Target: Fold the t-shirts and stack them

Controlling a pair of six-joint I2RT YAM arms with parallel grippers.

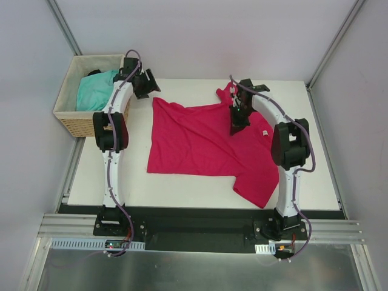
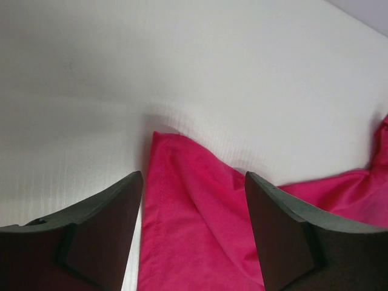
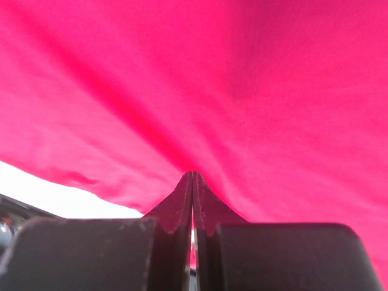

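Folding has not visibly begun: the crimson-pink t-shirt [image 1: 206, 142] lies opened out and rumpled across the middle of the tabletop [image 1: 182, 188], one sleeve trailing toward the lower right, with no fold in it. The turquoise t-shirt [image 1: 94, 91] sits bunched in the wicker basket [image 1: 68, 121] at the upper left, off the tabletop. Nothing is stacked. The right fingers [image 3: 176, 206] are pressed together, empty, above the pink fabric near its upper right. The left fingers [image 2: 103, 218] stand apart over the shirt's upper-left corner, which lies flat between them, ungripped. By my judgement both shirts need folding, and the turquoise one must come out of the basket.
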